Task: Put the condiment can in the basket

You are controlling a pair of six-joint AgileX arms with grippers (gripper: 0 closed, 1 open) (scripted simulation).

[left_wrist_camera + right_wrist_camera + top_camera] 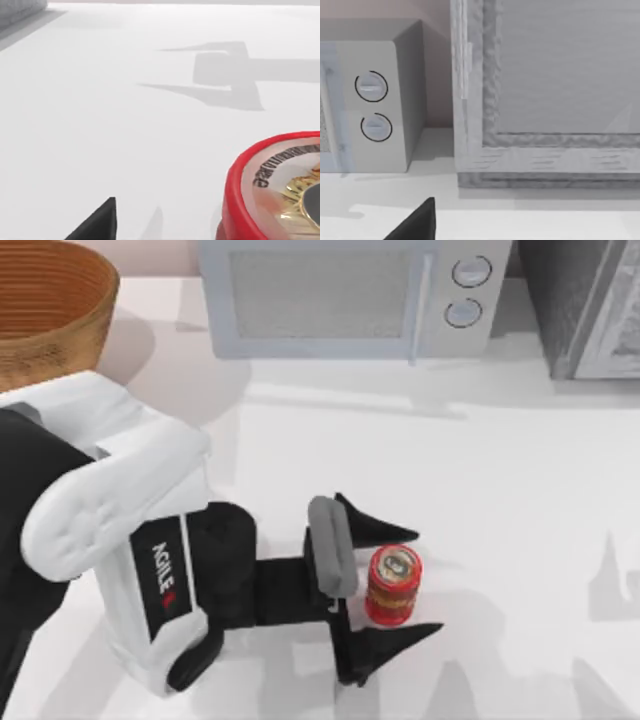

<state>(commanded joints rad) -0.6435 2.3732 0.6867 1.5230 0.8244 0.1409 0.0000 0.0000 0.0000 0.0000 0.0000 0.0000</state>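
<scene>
White desk, with a microwave (350, 295) and a grey cabinet (590, 305) along the far edge and the basket (50, 310) in the far left corner. I have my left hand (385, 580) low over the near middle of the desk, spread wide, its 2 fingers (375, 525) either side of the can (393, 585) with gaps showing. The can stands upright, axis vertical, right between them, so closing should be the next step as I judge it. The basket lies well apart, back and left. My right arm looks parked near the cabinet; its hand's spread I cannot tell.
</scene>
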